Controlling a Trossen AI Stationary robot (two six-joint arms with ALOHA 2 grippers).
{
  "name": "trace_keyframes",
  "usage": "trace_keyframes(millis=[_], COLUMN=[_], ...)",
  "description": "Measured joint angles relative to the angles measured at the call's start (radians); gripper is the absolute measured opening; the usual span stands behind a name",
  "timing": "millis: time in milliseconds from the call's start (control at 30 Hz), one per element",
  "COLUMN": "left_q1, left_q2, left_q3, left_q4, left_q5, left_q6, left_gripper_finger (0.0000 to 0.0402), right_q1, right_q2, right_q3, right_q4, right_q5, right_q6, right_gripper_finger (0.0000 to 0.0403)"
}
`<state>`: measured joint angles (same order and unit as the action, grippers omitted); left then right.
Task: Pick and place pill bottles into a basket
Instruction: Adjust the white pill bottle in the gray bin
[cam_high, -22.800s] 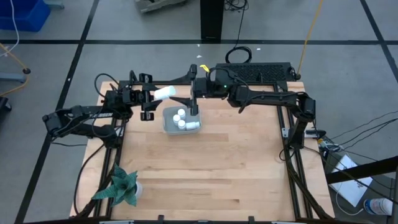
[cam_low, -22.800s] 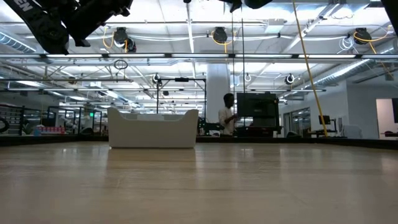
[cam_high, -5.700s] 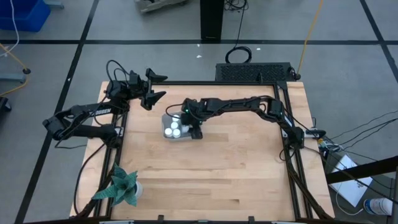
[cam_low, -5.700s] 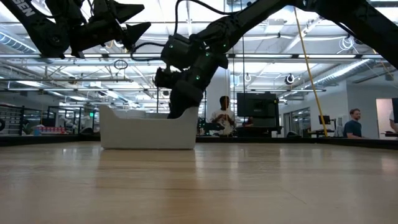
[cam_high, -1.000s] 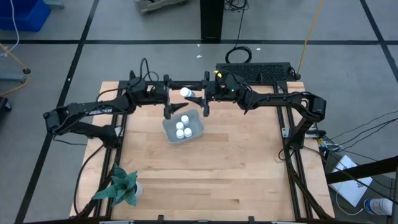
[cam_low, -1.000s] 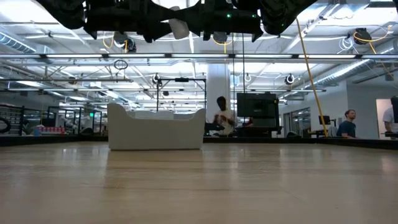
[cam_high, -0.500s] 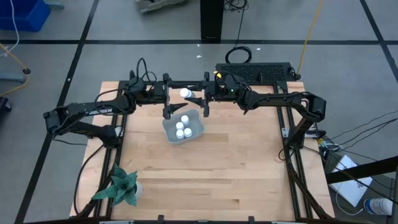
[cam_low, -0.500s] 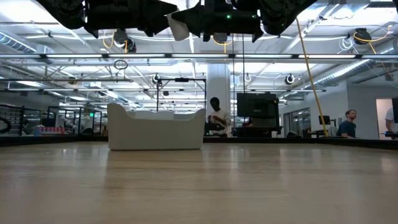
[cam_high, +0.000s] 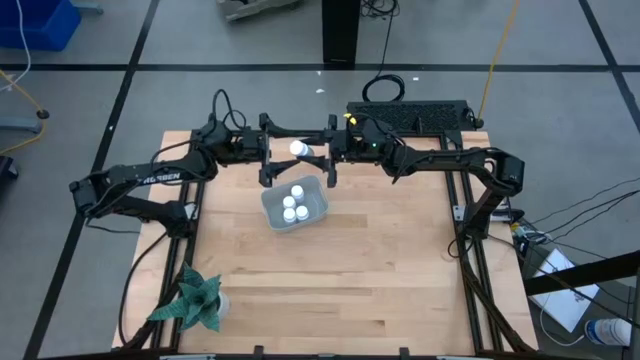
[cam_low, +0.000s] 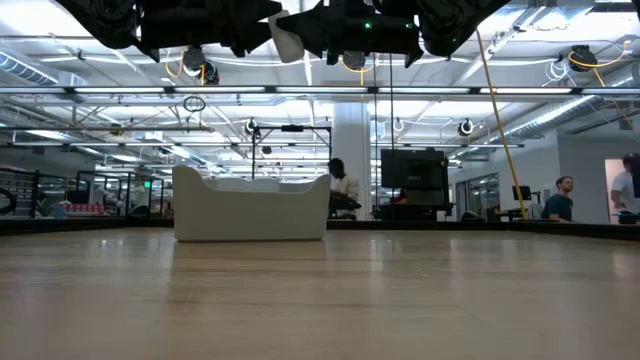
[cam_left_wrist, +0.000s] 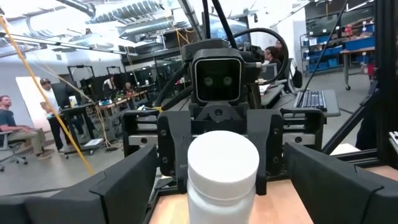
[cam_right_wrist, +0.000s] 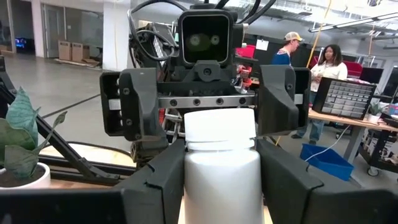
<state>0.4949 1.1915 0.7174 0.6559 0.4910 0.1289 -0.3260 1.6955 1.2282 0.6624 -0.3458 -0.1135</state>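
The right pincer (cam_high: 316, 160), clamped on a small white capped pill bottle (cam_high: 298, 149), faces the spread left pincer (cam_high: 268, 152); released here, it would miss the pale grey-blue plastic basket (cam_high: 315, 213).

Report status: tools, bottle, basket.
Right tool shut on bottle, held in the air beyond the basket. Left tool open, facing it, jaws wide of the bottle. Four bottles in basket. Nothing in the way.

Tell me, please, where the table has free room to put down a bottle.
Free: the wide bare wood between the basket and the near edge, right of the plant, and the table's right half. Crowded: the far edge, where the left gripper and right gripper meet around a bottle, just behind the basket.
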Motion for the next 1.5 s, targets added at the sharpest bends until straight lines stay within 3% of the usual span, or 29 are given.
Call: trace_keyframes(millis=[100,200,433,467,1000,1100,1267,1500], left_q1=[0.0,0.0,0.0,0.0,0.003,0.013,0.034,0.056], left_q2=[0.0,0.0,0.0,0.0,0.0,0.0,0.0,0.0], left_q3=[0.0,0.0,0.0,-0.001,-0.002,-0.002,-0.002,-0.002], left_q4=[0.0,0.0,0.001,0.001,0.013,0.021,0.034,-0.028], left_q5=[0.0,-0.007,0.008,0.01,0.043,0.05,0.065,0.078], left_q6=[0.002,0.008,0.038,0.045,0.072,0.072,0.053,0.053], left_gripper_finger=[0.0348,0.0321,0.0163,0.0154,0.0154,0.0154,0.0154,0.0154], right_q1=[0.002,0.007,0.007,0.007,0.007,0.002,-0.009,-0.043], right_q2=[0.0,0.0,0.0,0.0,-0.002,-0.002,-0.011,-0.023], right_q3=[0.0,0.0,0.0,0.0,0.002,0.002,0.001,0.001], right_q4=[-0.001,0.0,0.0,0.0,-0.016,-0.03,-0.124,-0.288], right_q5=[-0.002,-0.002,0.0,0.001,0.001,0.012,0.143,0.158], right_q6=[0.0,-0.001,-0.002,-0.002,0.01,0.024,0.012,0.035], right_gripper_finger=[0.0158,0.0158,0.0158,0.0158,0.016,0.0219,0.032,0.0363])
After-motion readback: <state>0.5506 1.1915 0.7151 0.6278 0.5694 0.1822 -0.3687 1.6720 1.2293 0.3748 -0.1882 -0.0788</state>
